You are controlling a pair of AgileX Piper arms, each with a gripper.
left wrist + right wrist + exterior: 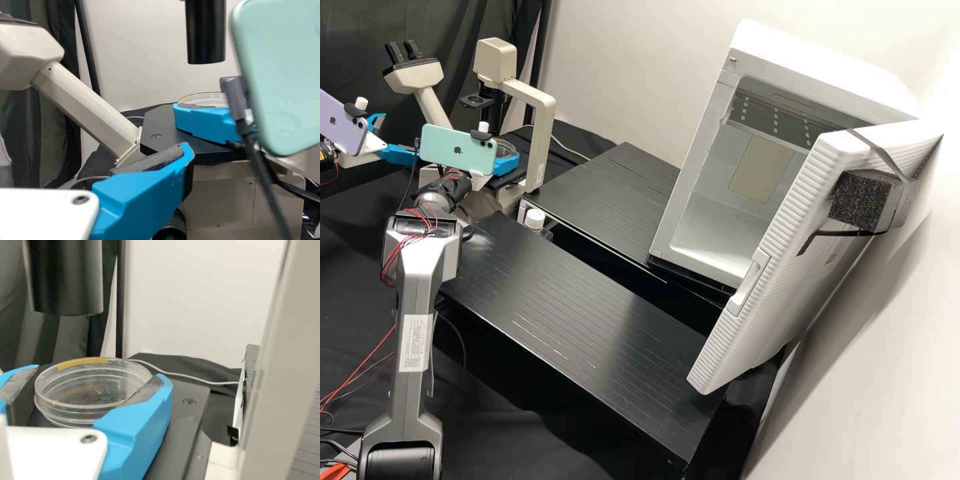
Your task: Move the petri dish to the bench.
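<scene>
In the high view, at the microscope stage, my right gripper [502, 153] is beside the clear petri dish [504, 145]. In the right wrist view, the right gripper [100, 375] has its pads against opposite sides of the dish [95, 385], shut on it. The dish is level over the dark stage [187, 412], below a black cylinder; I cannot tell whether it touches the stage. Farther left, my left gripper [390, 139] stands open and holds nothing. From the left wrist view, one finger of the left gripper [92, 155] is in front of the stage [162, 127], apart from the dish [202, 99].
The microscope's beige frame [543, 127] rises just right of the right gripper. Two black slatted platforms [567, 313] form the bench surface, with a white-capped bottle [534, 220] between them. At the right stands a white chamber [713, 220] with its door [773, 287] open.
</scene>
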